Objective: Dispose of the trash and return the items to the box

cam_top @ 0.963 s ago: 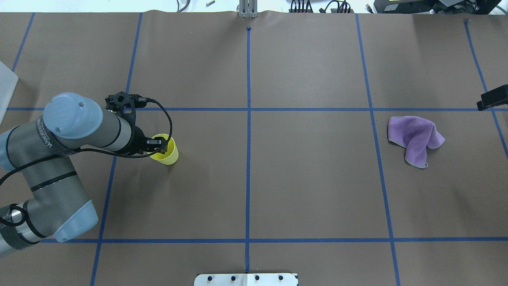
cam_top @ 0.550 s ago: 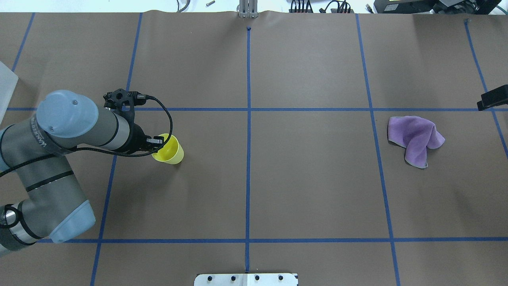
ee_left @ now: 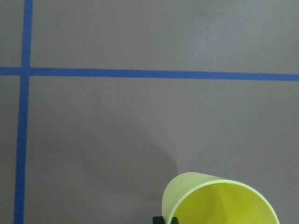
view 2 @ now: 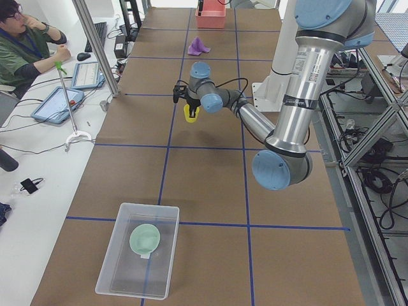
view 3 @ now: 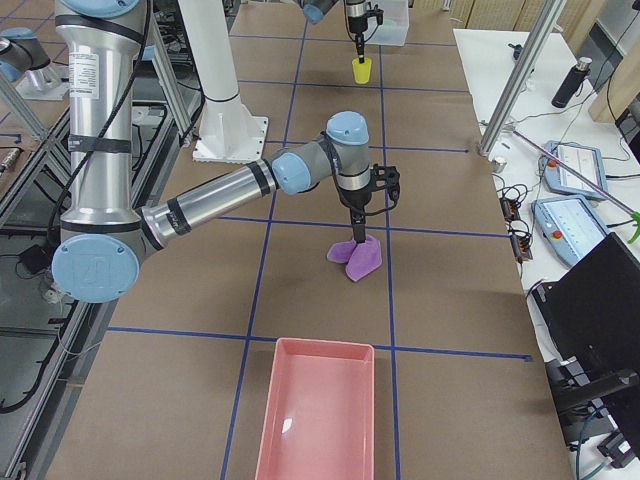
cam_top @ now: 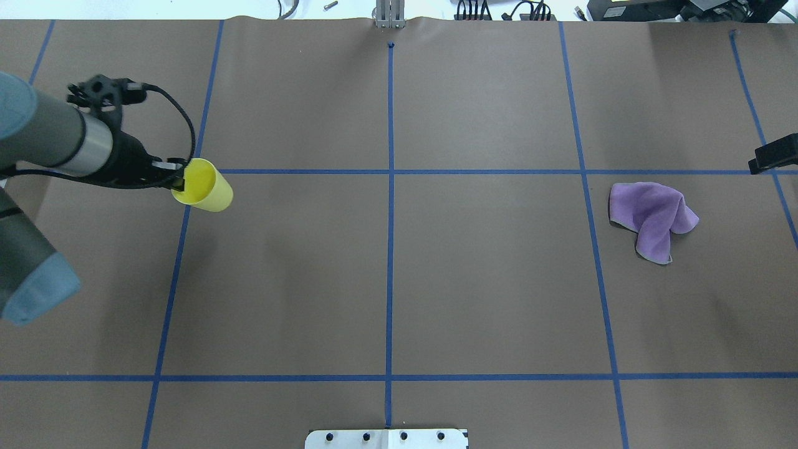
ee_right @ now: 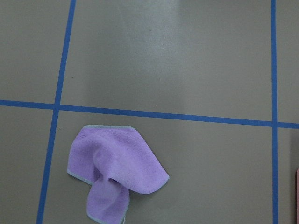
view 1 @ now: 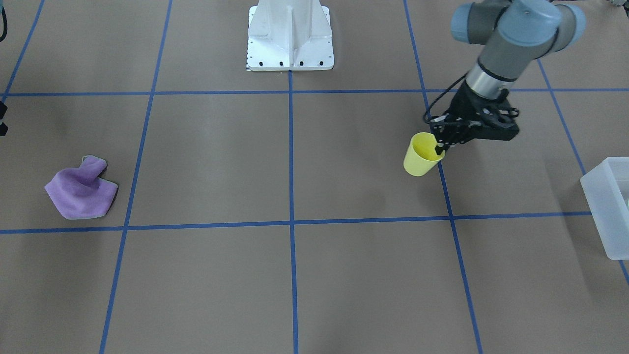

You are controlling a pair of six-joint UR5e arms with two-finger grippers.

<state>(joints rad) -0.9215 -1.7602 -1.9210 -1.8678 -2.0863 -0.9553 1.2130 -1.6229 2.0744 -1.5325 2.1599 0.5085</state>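
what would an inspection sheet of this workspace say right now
surface: brown paper table with blue tape grid.
job's things: yellow cup tilted, apparently lifted; mint-green bowl inside translucent tub.
clutter: purple cloth crumpled on table; pink tray.
grippers: left end effector shut on cup rim; right end effector above cloth, state unclear.
cables: black cable looping off left wrist.
surroundings: seated operator, tablets, white pedestal base.

purple cloth (cam_top: 651, 215) lies crumpled on brown table (cam_top: 486, 280).

purple cloth (view 3: 357, 256), pink tray (view 3: 318, 410), distant yellow cup (view 3: 361, 69)
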